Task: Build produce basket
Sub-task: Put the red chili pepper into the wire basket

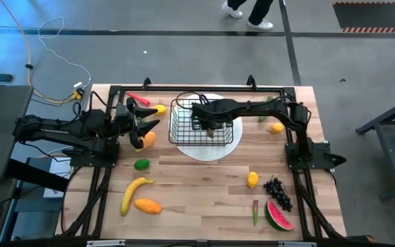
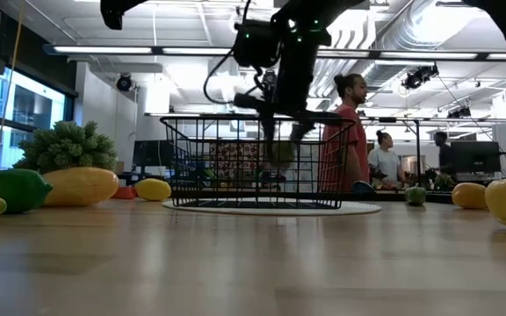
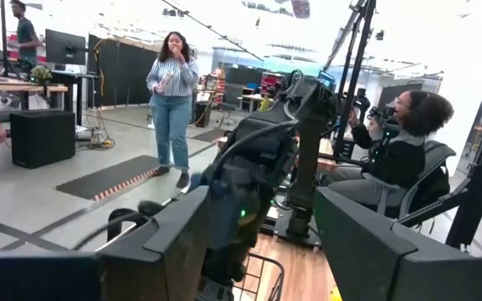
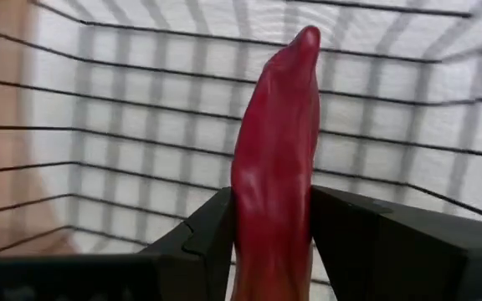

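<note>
Basket (image 1: 204, 123) sits on the round white plate (image 1: 204, 149) at upper centre of the high view, and my right gripper (image 1: 211, 127) hangs over its open top, pinching a red pepper (image 4: 274, 167) between both fingers. The wrist view shows mesh on every side, so I judge the pepper is already inside the walls. I would lower it close to the floor before releasing, keeping clear of the wire. My left gripper (image 1: 139, 125) waits at left with jaws spread, near an orange piece (image 1: 146, 139); whether it touches, I cannot tell.
</note>
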Action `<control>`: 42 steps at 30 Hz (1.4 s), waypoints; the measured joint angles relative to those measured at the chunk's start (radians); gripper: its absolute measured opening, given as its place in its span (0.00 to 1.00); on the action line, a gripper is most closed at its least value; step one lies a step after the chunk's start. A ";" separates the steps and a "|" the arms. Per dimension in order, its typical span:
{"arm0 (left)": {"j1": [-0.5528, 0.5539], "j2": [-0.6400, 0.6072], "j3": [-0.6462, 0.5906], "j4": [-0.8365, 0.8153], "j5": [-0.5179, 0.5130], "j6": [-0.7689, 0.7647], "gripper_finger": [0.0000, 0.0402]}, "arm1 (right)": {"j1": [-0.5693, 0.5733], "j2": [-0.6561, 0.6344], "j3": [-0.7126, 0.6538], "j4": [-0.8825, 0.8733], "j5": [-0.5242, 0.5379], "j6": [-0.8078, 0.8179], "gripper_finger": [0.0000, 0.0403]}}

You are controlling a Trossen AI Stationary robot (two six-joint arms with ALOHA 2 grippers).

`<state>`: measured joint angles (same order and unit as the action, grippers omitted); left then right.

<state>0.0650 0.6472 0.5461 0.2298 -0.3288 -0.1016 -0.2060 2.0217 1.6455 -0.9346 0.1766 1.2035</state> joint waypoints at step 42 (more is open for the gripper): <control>0.000 0.001 0.000 0.001 -0.030 0.001 0.50 | -0.043 0.049 0.124 0.004 -0.269 -1.742 0.32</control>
<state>0.0647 0.6477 0.5461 0.2304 -0.3585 -0.1009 -0.2493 2.0710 1.7695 -0.9303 -0.0921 -0.5385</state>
